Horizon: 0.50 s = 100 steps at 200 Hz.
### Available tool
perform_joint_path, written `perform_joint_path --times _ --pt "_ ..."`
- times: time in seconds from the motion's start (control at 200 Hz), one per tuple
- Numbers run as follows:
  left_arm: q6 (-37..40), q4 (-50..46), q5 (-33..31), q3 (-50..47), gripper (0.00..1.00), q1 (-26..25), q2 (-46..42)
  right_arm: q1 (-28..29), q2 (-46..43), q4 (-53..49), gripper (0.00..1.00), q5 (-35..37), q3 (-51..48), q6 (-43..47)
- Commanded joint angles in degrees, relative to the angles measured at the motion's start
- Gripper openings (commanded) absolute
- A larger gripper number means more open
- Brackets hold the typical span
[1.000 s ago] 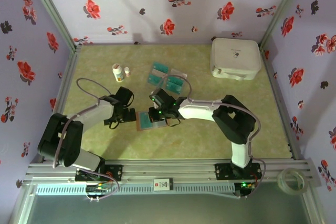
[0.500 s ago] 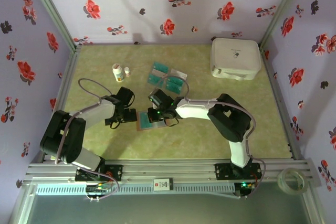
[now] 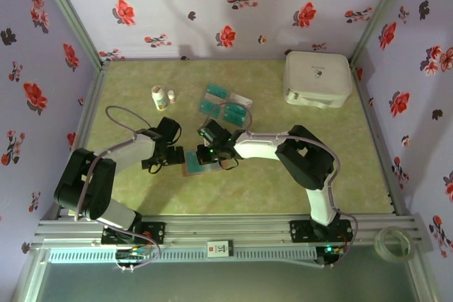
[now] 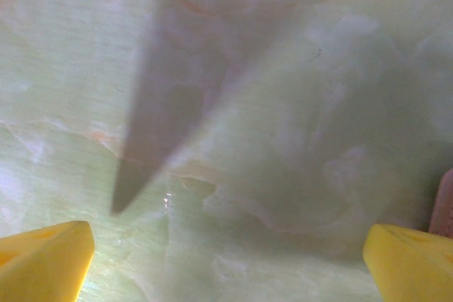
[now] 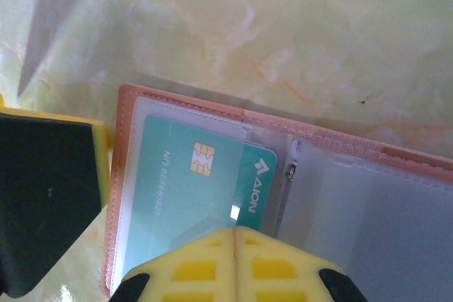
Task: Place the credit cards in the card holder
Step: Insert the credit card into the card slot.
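Lying open, the card holder [image 5: 185,101] has a teal card [image 5: 185,192] inside. The right gripper [image 5: 233,244] is shut at the card's lower edge; the left gripper [image 4: 226,263] is wide open, empty.

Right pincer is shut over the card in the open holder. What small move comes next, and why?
Probably nudge the shut right pincer toward the holder's outer edge, sliding the teal card deeper. Its logo end lies outside the clear sleeve of the card holder, near the spine. The open left pincer sits by that outer edge, seemingly bracing it.
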State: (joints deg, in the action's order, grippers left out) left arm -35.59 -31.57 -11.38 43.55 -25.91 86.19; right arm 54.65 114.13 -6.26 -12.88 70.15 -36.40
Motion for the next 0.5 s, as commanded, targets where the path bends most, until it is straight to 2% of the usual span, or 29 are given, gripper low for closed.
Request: perform_joint_path --times 0.0,0.32,0.495 --pt "0.6 0.7 1.1 -0.1 1.0 0.2 1.8 0.3 1.4 0.4 0.02 -1.0 1.9 -0.7" --pt "0.6 0.7 1.1 -0.1 1.0 0.1 1.7 0.6 -0.4 -0.8 0.03 -0.6 2.3 0.1" --pt "0.8 0.3 1.2 0.2 1.0 0.2 1.4 -0.6 -5.2 -1.3 0.13 1.5 -0.2 0.7"
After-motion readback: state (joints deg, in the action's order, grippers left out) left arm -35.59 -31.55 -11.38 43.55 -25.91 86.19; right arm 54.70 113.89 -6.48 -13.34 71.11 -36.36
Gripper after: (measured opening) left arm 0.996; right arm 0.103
